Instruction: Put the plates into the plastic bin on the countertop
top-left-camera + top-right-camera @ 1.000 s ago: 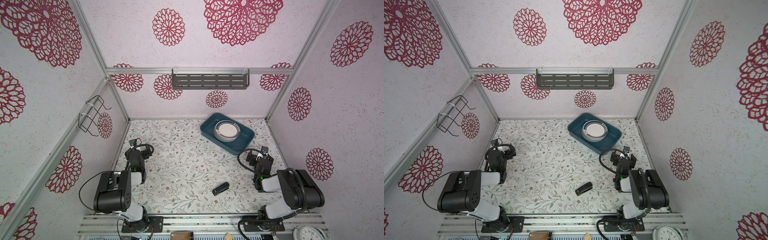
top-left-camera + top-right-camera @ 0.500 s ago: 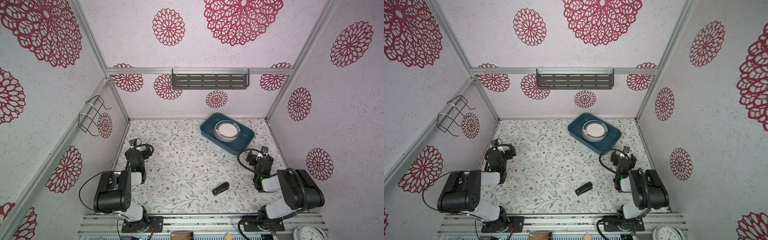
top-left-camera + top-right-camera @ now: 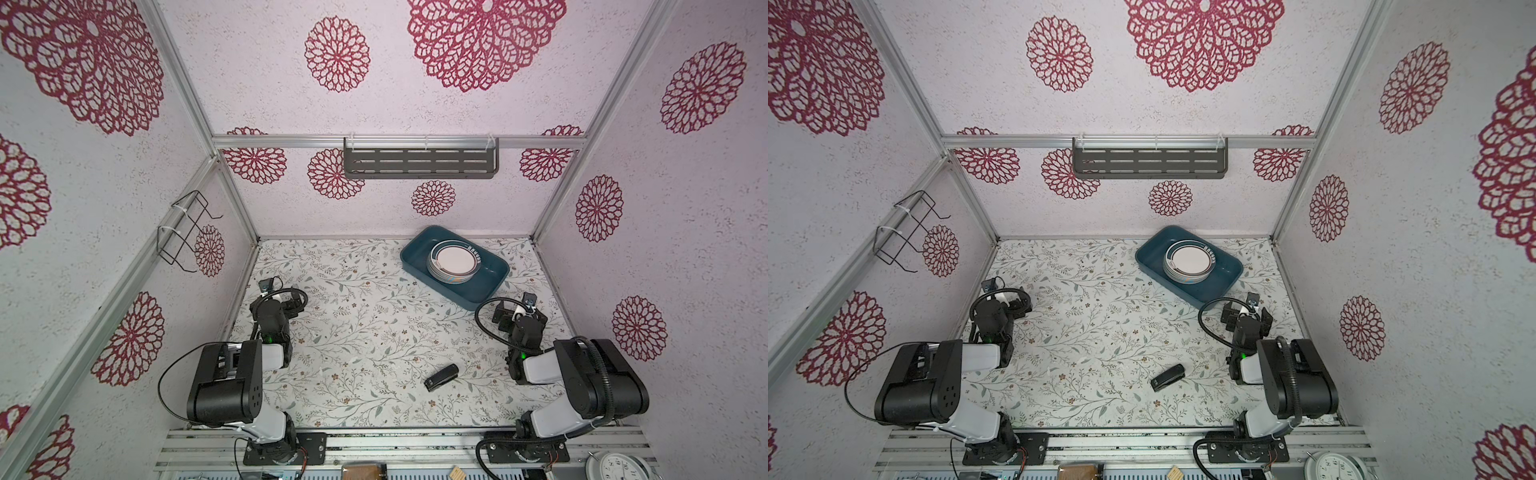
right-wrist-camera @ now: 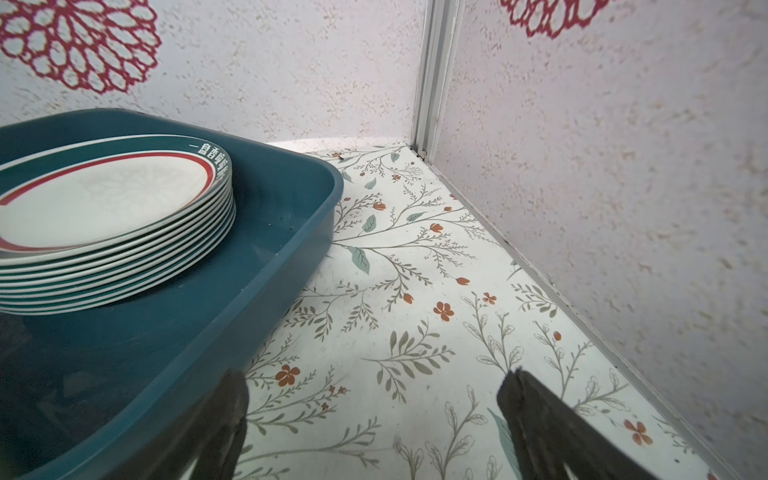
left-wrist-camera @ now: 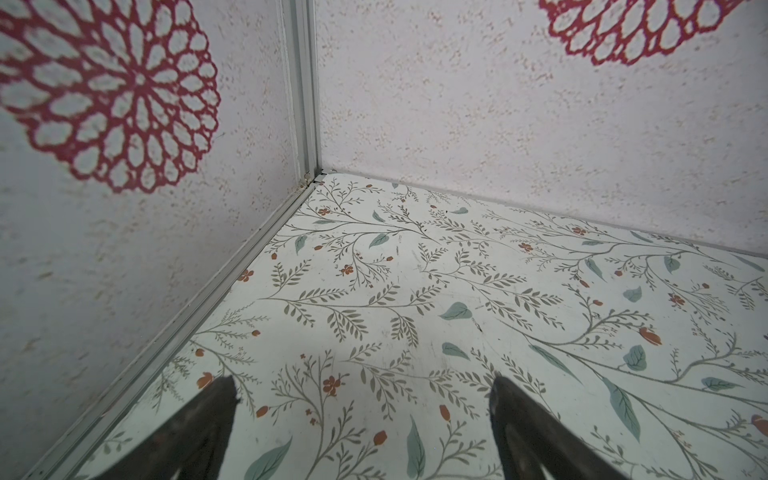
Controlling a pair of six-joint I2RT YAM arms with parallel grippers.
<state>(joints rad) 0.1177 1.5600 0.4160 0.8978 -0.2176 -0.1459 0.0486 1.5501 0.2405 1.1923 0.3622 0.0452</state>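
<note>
My right wrist view most clearly showed the red ring and teal lettered rim topping the plates point(image 4: 104, 199) stacked in the plastic bin point(image 4: 286, 232); left hand point(image 5: 362, 384) and right hand point(image 4: 374, 376) were spread, empty.

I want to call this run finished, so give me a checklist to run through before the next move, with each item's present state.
1. Plates stacked inside the plastic bin: ok.
2. They sit level, apart from the bin's walls: ok.
3. No plate left on the countertop: ok; only a small black object lies there.
4. Left gripper open and empty: ok.
5. Right gripper open and empty: ok.
6. Exact plate count: cannot tell.
</note>
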